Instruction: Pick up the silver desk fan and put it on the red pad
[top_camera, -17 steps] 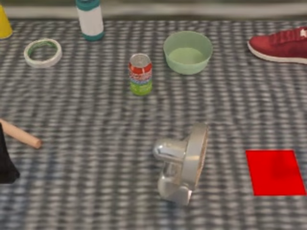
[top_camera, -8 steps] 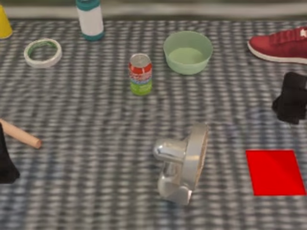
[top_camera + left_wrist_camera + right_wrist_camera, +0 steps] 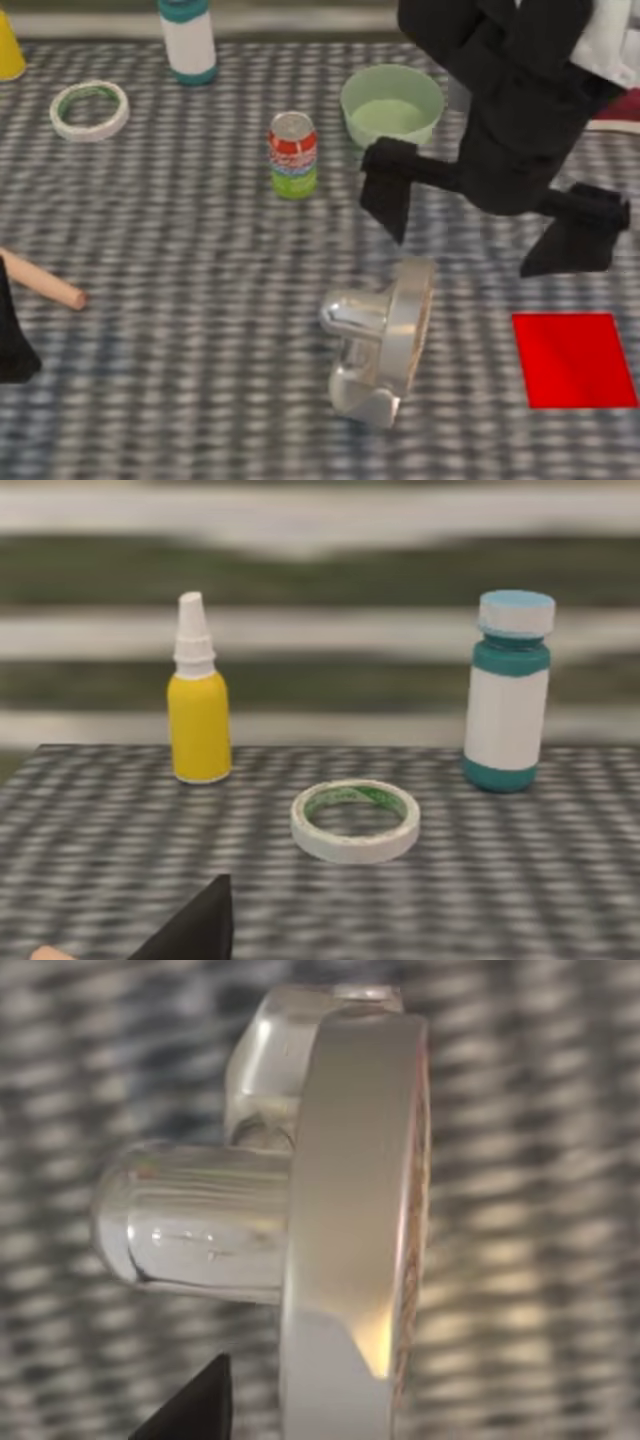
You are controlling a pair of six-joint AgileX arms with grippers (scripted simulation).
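The silver desk fan [image 3: 383, 335] stands on the woven grey table, front centre, its round grille facing right. The red pad [image 3: 575, 360] lies flat to the fan's right, with bare table between them. My right gripper [image 3: 465, 250] hangs open above the table just behind the fan, one finger [image 3: 387, 198] at the left and the other towards the pad. In the right wrist view the fan [image 3: 330, 1210] fills the picture close up, with one dark fingertip [image 3: 195, 1405] beside its grille. My left gripper [image 3: 12, 345] is parked at the left edge.
Behind the fan stand a soda can [image 3: 293, 153] and a green bowl [image 3: 391, 108]. A tape roll [image 3: 89, 109], a white and teal bottle [image 3: 188, 40] and a yellow bottle [image 3: 10, 45] sit at the back left. A wooden stick [image 3: 45, 280] lies left. A red sneaker [image 3: 628, 105] shows behind my right arm.
My right arm has swung in from the right edge to over the table's middle, and its open gripper now hangs just behind the fan. The fan, pad and left arm have not moved.
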